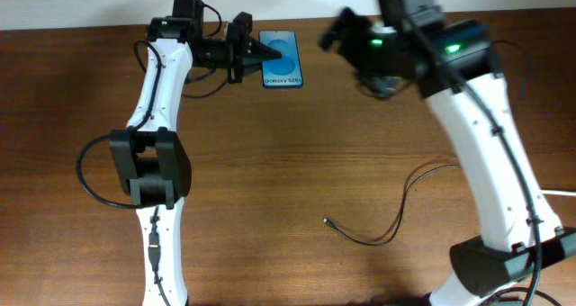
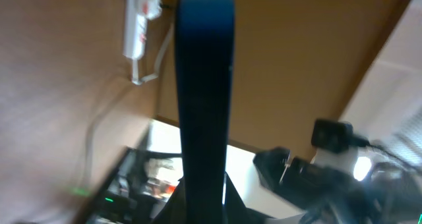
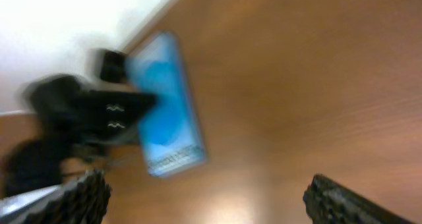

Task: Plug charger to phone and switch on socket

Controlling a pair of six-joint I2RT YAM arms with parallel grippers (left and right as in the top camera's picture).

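Note:
The phone point(image 1: 281, 58) has a bright blue screen and is held up above the table. My left gripper point(image 1: 247, 59) is shut on its left side. In the left wrist view the phone point(image 2: 204, 85) shows edge-on as a dark bar rising between the jaws of the left gripper point(image 2: 204, 207). My right gripper point(image 1: 346, 34) hovers open and blurred to the right of the phone, holding nothing. Its wrist view shows the phone point(image 3: 165, 109) with the left gripper point(image 3: 125, 109) clamped on it. The charger point(image 1: 378, 236) lies loose on the table, plug tip point(image 1: 327, 221) pointing left. The socket point(image 2: 136, 26) is a white strip with red marks.
A thick white cord point(image 2: 99, 118) runs from the socket along the table. The right arm point(image 1: 486, 135) crosses the right half of the table. The left arm point(image 1: 157, 162) stands along the left side. The table's far edge point(image 1: 90, 27) meets a pale wall.

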